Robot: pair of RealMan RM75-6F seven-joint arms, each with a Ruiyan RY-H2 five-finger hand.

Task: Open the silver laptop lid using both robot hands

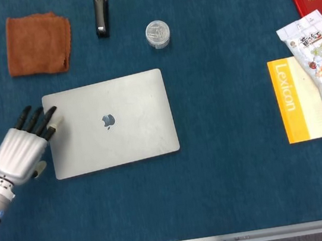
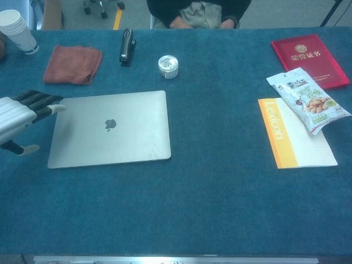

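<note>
- A blue-clothed table (image 1: pixel 233 164) carries the closed silver laptop (image 1: pixel 111 122).
- Left hand (image 1: pixel 22 149) at its left edge, fingers apart, gripping nothing.
- Risk, I'd judge: a one-sided lift skews the laptop.

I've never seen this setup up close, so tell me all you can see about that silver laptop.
The silver laptop lies flat and closed on the blue table cloth, lid up, with a dark apple logo at its centre. It looks like matte metal with rounded corners. The left hand is at its left edge, fingertips reaching over the lid's corner; whether they press it is unclear.
</note>
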